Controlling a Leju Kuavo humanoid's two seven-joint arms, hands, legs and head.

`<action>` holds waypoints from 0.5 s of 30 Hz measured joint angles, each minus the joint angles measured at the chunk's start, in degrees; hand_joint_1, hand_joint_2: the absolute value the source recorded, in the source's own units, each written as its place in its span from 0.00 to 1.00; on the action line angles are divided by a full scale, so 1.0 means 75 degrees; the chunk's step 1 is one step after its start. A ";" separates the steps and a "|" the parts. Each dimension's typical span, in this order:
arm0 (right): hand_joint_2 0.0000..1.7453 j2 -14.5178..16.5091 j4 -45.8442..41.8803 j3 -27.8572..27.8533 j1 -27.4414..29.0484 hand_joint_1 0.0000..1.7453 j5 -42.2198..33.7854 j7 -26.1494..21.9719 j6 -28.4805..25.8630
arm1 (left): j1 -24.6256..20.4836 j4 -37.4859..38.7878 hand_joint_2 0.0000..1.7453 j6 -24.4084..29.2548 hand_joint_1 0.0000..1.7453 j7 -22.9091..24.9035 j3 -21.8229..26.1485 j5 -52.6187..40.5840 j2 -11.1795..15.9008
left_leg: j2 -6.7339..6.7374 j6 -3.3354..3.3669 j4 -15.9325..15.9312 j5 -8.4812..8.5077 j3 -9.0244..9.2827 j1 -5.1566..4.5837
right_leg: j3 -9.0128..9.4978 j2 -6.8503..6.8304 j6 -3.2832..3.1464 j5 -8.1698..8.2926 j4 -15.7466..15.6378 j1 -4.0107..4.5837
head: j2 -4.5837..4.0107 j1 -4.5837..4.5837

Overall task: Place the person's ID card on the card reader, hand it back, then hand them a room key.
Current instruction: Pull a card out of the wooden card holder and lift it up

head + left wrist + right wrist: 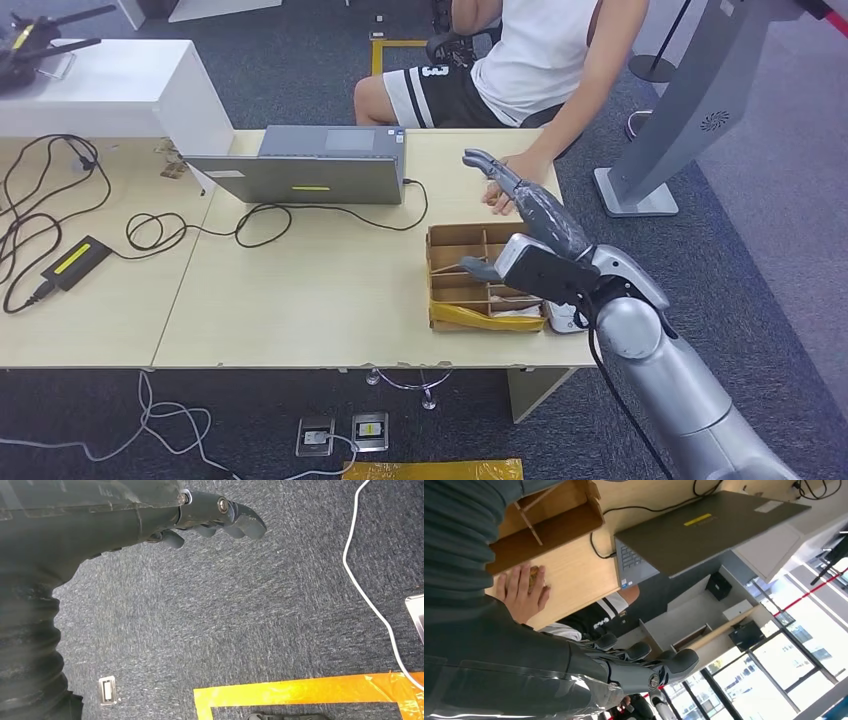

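Overhead, on the pale desk (300, 300), my right hand (525, 205) reached empty, fingers spread, toward the person's hand (503, 198) covering something, probably the ID card. Left wrist: my left hand (210, 517) hung empty, loosely curled, above carpet. Right wrist: those fingers (644, 662) stretched past the desk edge.
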 joint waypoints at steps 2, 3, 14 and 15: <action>1.00 -0.0054 -0.0057 0.0043 0.0223 0.00 0.0121 0.0031 0.0026 | 0.0004 0.0000 1.00 0.0003 0.00 0.0003 0.0000 0.0003 -0.0014 | -0.0002 0.0000 0.0000 0.0000 -0.0002 0.0000 | 0.0002 -0.0003 0.0000 0.0000 0.0000 0.0000 | 0.0000 0.0001; 1.00 -0.0072 -0.0073 0.0071 0.0324 0.00 0.0200 0.0044 0.0044 | 0.0006 0.0000 1.00 0.0006 0.00 0.0004 0.0000 0.0004 -0.0020 | -0.0002 0.0000 0.0000 0.0000 -0.0003 0.0000 | 0.0001 -0.0002 0.0000 0.0000 0.0000 0.0000 | 0.0000 0.0000; 1.00 -0.0291 -0.0015 0.0246 0.1036 0.00 0.1158 0.0221 0.0027 | -0.0001 -0.0001 1.00 0.0000 0.00 0.0074 0.0000 0.0004 -0.0029 | 0.0002 0.0000 0.0000 -0.0001 -0.0004 0.0000 | -0.0003 0.0003 0.0000 0.0000 0.0000 0.0000 | 0.0000 0.0000; 1.00 -0.0308 0.0011 0.0250 0.1080 0.00 0.1353 0.0247 -0.0069 | -0.0001 -0.0001 1.00 0.0001 0.00 0.0077 0.0000 0.0008 -0.0029 | 0.0002 -0.0001 0.0000 -0.0001 -0.0004 0.0000 | -0.0003 0.0003 0.0000 0.0000 0.0000 0.0000 | 0.0000 -0.0001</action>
